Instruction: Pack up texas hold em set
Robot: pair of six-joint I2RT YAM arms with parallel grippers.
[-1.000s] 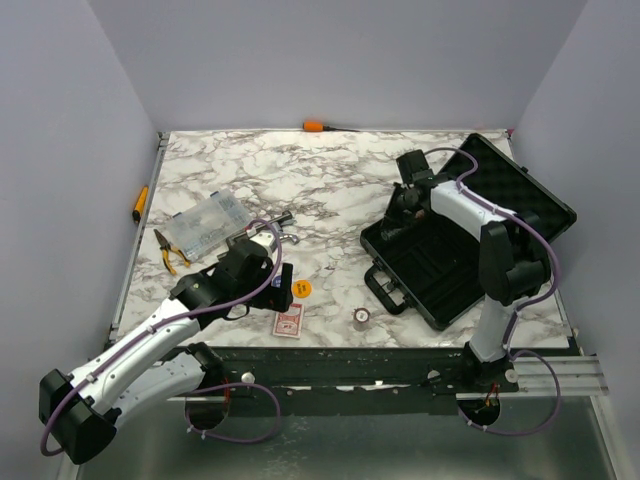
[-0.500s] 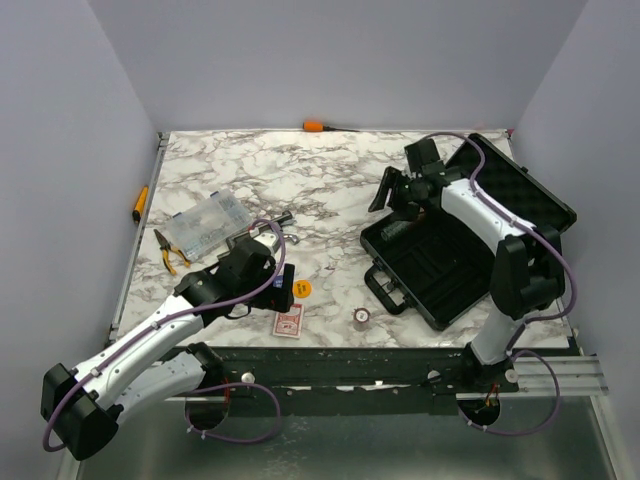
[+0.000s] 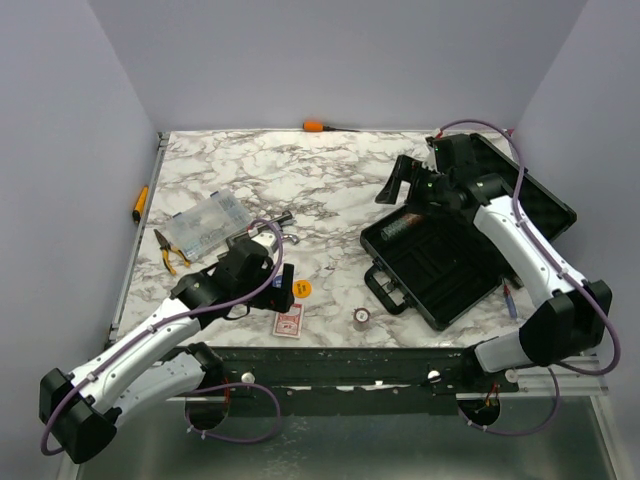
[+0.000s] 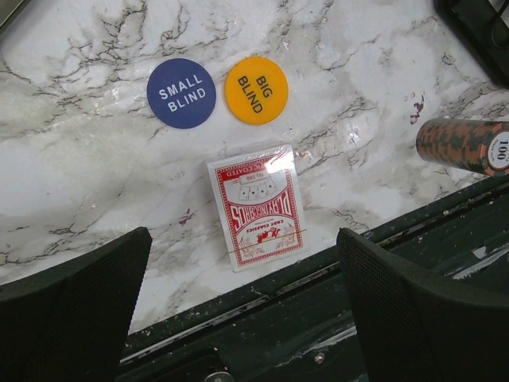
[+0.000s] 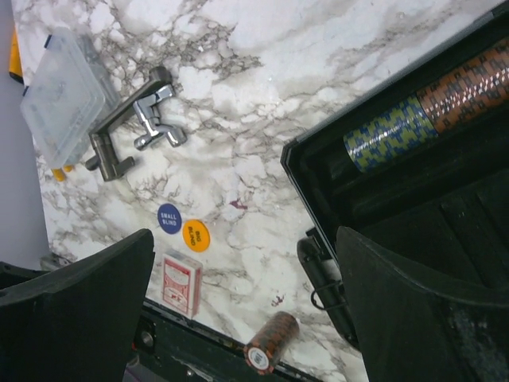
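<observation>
The black case lies open at the right, its foam-lined lid folded back. A blue chip stack and an orange chip stack lie in a row in its back slot. My right gripper hangs open above the case's back left corner, holding nothing. The red-backed card deck lies by the front edge, with the blue disc and orange disc just beyond it. A loose chip stack stands upright to the right. My left gripper hovers open over the deck.
A clear plastic box, a grey metal clamp and pliers sit at the left. An orange-handled screwdriver lies at the back edge. The case's handle points toward the loose chip stack.
My right gripper has opened and drawn up and back to the right from the case's back slot, leaving the chip stacks there. The left arm has stayed put.
</observation>
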